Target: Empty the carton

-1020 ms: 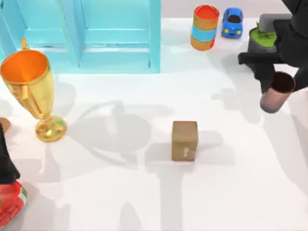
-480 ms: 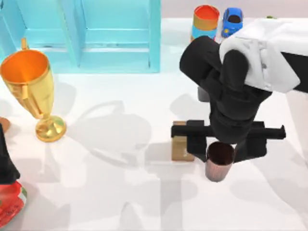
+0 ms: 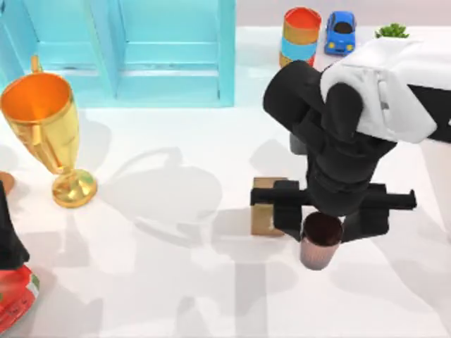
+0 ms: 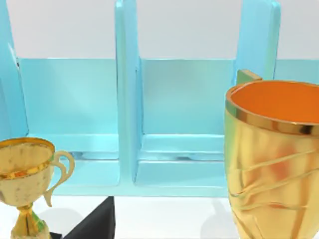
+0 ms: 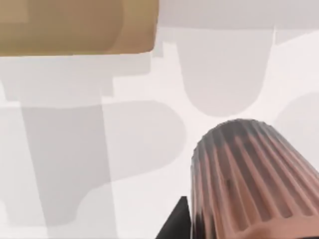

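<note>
We are holding the ribbed cup (image 3: 320,241) in our right tool (image 3: 322,227), closed on it, just beside the small carton (image 3: 263,209) near the middle of the surface (image 3: 176,282). The carton is looking closed, so we judge the emptying is not yet done. Our left arm is parking at the left edge.

No words, numbers or brand marks can be read anywhere. The brown carton (image 3: 265,208), just beside the ribbed cup (image 3: 320,240), has a small pale mark on its face, perhaps a printed symbol, too faint to read. The red thing (image 3: 14,299), well left of the carton, bears unreadable pale specks.
</note>
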`<control>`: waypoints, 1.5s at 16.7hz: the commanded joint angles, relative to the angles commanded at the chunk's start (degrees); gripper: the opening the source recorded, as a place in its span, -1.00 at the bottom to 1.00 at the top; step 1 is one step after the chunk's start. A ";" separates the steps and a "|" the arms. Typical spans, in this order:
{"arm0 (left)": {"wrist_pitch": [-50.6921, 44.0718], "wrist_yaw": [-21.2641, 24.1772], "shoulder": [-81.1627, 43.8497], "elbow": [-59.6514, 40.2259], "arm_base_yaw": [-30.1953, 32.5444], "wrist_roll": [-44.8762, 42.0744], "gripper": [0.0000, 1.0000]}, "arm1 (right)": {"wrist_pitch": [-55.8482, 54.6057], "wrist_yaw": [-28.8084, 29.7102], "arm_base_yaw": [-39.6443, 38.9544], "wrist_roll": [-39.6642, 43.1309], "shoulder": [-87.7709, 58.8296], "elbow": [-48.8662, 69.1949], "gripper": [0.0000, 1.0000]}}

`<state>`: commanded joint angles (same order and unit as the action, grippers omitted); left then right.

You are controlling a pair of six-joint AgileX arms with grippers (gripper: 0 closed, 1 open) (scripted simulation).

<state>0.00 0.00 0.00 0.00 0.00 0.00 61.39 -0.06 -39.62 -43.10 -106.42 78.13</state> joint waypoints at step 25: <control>0.00 0.00 0.00 0.00 0.00 0.00 1.00 | -7.85 0.05 -0.36 -0.22 -2.01 -5.54 1.00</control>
<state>0.00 0.00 0.00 0.00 0.00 0.00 53.53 -0.01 -39.98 -43.33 -108.43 72.59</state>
